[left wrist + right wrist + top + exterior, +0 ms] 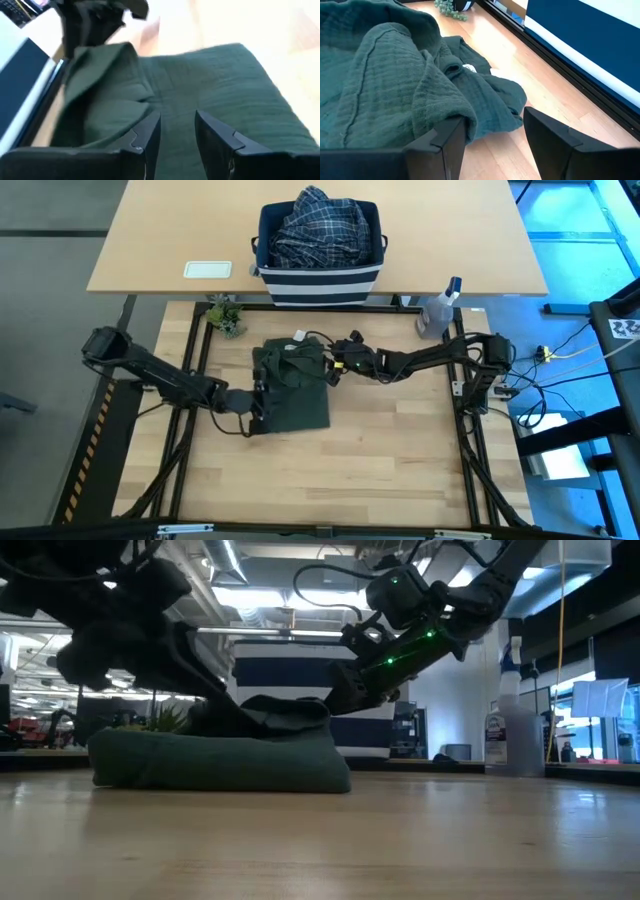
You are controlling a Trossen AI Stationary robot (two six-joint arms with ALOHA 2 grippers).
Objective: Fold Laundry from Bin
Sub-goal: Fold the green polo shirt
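The dark olive-green garment (292, 385) lies in a thick folded bundle on the table's middle, its far part bunched into a raised hump (290, 705). My left gripper (177, 116) stands open at the bundle's left edge (258, 402), fingers slanting down over the cloth with nothing between them. My right gripper (495, 117) stands open at the bundle's far right corner (333, 368), with bare table showing in its gap. The bin (318, 268) stands on the far table, the plaid shirt (320, 225) heaped in it. The black garment is out of view. My left gripper reaches over the garment's left part (175, 95) from the table's left, slanting down; whether its fingertips touch the cloth I cannot tell. My right gripper has a bunched fold of the garment (462, 107) lying against one finger (451, 142). It comes from the right, slanting down. Nothing is pinched.
A clear spray bottle (440, 310) stands at the table's far right corner and a small plant (227, 315) at its far left. A white flat item (207, 270) lies on the far table. Bare wood lies toward the near edge (320, 480).
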